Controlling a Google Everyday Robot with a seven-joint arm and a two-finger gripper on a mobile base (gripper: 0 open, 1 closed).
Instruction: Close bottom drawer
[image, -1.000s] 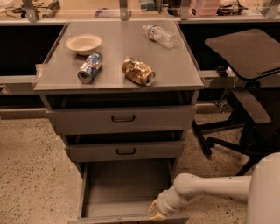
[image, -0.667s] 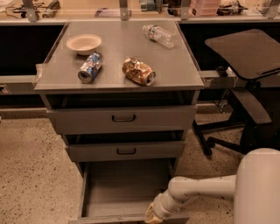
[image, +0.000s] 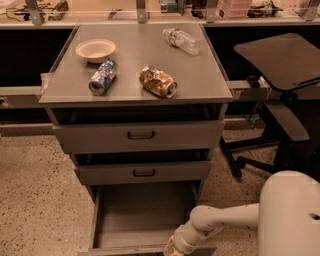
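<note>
The bottom drawer (image: 140, 212) of the grey cabinet is pulled far out. Its deep plain tray is empty, and its front lies at the frame's bottom edge, mostly cut off. My white arm reaches in from the lower right. The gripper (image: 172, 248) is at the drawer's front right corner, at the bottom edge of the view, its fingers out of sight. The mid-sized drawer (image: 144, 172) and the top drawer (image: 140, 136) above it are both slightly open.
On the cabinet top (image: 135, 55) lie a cream bowl (image: 95, 49), a blue can (image: 102, 76), a crushed brown can (image: 158, 81) and a plastic bottle (image: 181, 40). A dark office chair (image: 280, 95) stands to the right. Speckled floor (image: 35, 200) lies to the left.
My arm has shifted left and lower along the drawer's front edge, and my white body has come further into the lower right corner. The drawer looks unmoved.
</note>
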